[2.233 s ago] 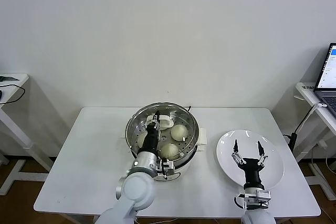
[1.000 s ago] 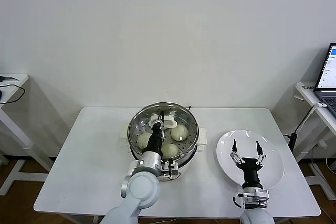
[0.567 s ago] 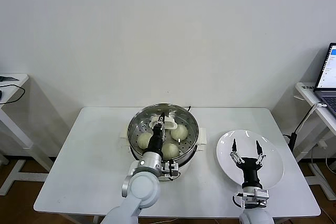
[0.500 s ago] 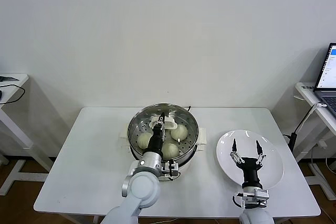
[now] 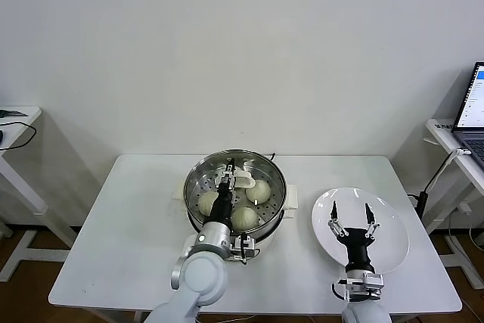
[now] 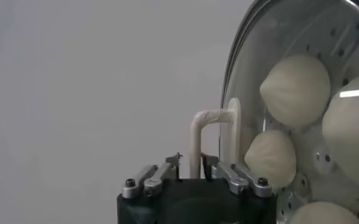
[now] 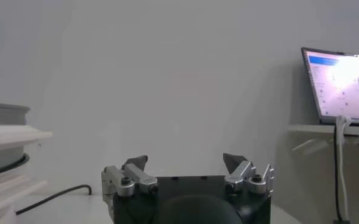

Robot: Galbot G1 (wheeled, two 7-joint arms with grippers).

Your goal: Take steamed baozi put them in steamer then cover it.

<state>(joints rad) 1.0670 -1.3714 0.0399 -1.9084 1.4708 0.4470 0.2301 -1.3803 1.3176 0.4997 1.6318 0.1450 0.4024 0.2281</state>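
The baozi point(image 5: 258, 191) lie in the steamer point(image 5: 198, 179) at table centre, the cover point(image 6: 243, 58) sits on it, the left gripper point(image 6: 191, 165) stands slightly parted around its handle point(image 6: 197, 140), not clearly gripping, and the right gripper point(image 5: 349, 215), wide open and empty, hovers over the plate point(image 5: 389, 243) at three o'clock

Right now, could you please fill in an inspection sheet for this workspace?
Surface: white table, bare around the job's things.
Job's things: steamer at the table's middle; glass cover on it with its cream handle; baozi visible inside through the glass.
Clutter: white plate on the robot's right, nothing seen on it.
Grippers: left gripper at the cover's handle, fingers close on either side of it, a slight gap showing; right gripper open above the plate, holding nothing.
Cables: dark cord behind the steamer; white cable from the laptop's table.
Surroundings: plain wall; laptop on a side table to the robot's right; another side table on the left.
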